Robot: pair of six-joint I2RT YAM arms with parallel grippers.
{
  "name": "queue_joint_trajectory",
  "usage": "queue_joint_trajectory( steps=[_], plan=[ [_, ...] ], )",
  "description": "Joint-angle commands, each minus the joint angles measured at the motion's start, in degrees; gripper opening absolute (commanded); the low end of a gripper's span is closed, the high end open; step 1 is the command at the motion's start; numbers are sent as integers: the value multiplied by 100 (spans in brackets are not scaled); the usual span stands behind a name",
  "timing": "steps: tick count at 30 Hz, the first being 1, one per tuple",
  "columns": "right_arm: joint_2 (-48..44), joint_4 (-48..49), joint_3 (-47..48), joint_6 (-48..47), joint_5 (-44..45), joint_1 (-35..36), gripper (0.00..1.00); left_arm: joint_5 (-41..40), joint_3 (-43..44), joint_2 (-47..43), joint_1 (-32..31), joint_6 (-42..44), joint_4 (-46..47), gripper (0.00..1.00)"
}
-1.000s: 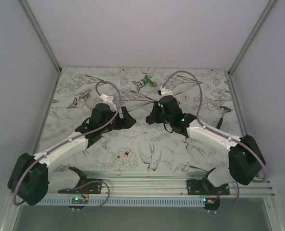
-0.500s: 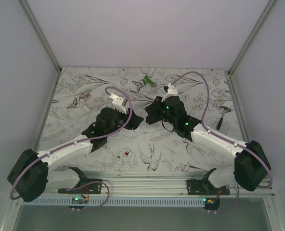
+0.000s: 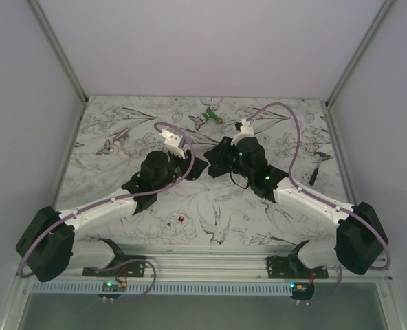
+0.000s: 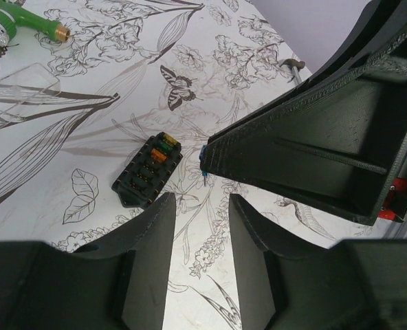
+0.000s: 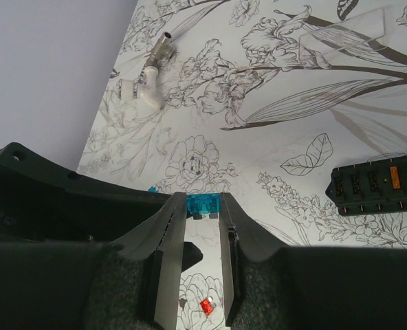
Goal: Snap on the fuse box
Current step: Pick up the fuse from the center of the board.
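Red fuse point(image 3: 181, 219) lies on tabletop point(image 3: 210, 206), well nearer than fuse box point(image 4: 147, 170). Left hand point(image 4: 200, 199) sits above and left of fuse box, fingers part-open w/ nothing btwn. Right hand point(image 5: 202, 220) pinches blue fuse point(image 5: 203, 204), tip well above tabletop. Fuse box lies flat on tabletop, slots up. Green gadget point(image 4: 11, 20) lies well beyond fuse box.

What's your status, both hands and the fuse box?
Left hand open, empty. Right hand pinching blue fuse. Fuse box flat on table, untouched. Nothing in the way.
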Motion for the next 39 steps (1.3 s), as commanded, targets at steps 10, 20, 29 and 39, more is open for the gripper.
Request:
queue_joint_trajectory(
  steps=[10,20,29,39],
  plan=[
    [-128,324,-77,229,-192,97,29,-212,230,301,-48,120,447,28],
    [-146,429,-167,327,-208,121,29,-158,240,301,-45,231,457,1],
    [-485,378,-158,-372,-77,42,52,63,43,149,58,735,411,0],
    [-1000,-233,151,-2807,-967,-196,100,1391,33,-390,718,1064,-152,0]
  ],
)
